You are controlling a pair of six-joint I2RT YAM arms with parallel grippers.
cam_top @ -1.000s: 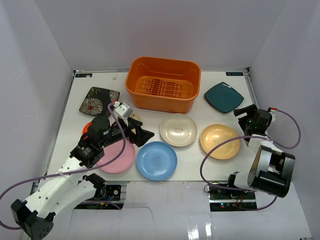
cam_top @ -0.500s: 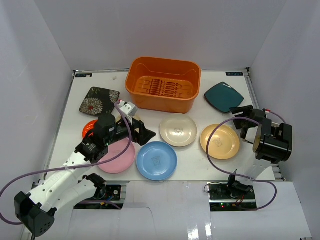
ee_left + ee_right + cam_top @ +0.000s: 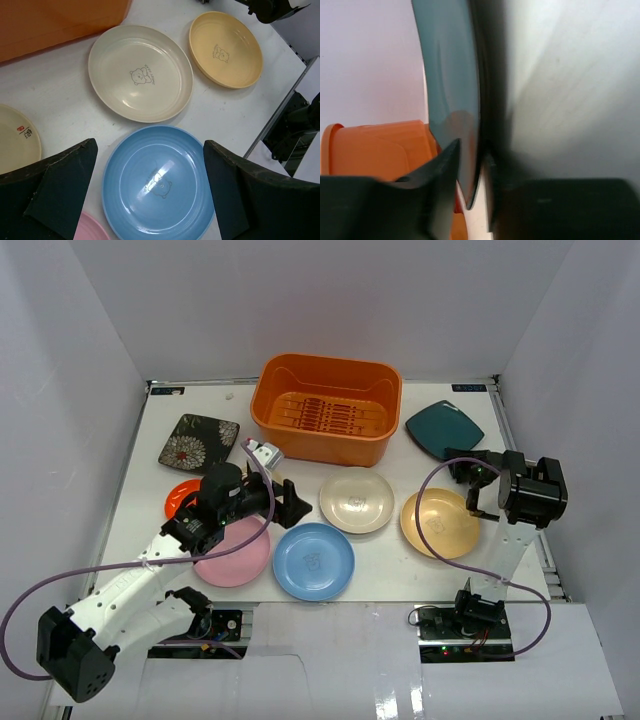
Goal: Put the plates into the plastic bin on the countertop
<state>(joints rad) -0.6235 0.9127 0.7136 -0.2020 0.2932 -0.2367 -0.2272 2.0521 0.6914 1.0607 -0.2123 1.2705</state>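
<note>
- Big change over the last second: the right arm (image 3: pixel 530 498) has unfolded from the 4 o'clock corner of the bench (image 3: pixel 378 565). It has swung over to the teal plate (image 3: pixel 444 430), which lies at 3 o'clock of the bin (image 3: pixel 320 445).
- The right pincer (image 3: pixel 471 150) is now at that plate's 6 o'clock edge. In the wrist view the rim sits slotted between the two fingers (image 3: pixel 437 172) and the gap is narrow. Honestly can't tell if it's clamped or just straddling.
- The teal plate looks nudged a touch toward the bin compared with a second ago, so I'd guess contact is made. It doesn't look lifted yet.
- The left arm (image 3: pixel 150 565) has only crept a bit toward 1 o'clock. The left pincer (image 3: pixel 150 145) is spread wide with nothing in it, hanging over the 11 o'clock edge of the blue plate (image 3: pixel 157 185).
- Nothing else has budged:
  - cream plate (image 3: pixel 356 500) at 1 o'clock of the blue one
  - yellow plate (image 3: pixel 440 523) at 3 o'clock of the cream
  - pink plate (image 3: pixel 235 558) at 9 o'clock of the blue
  - floral plate (image 3: pixel 198 440) at 9 o'clock of the bin
- No plates in the bin yet, so we're right at the start, and teal looks like the first one in.
- My worry is that a thin rim grip could let the plate tip or slip on the hop over the bin wall.
</note>
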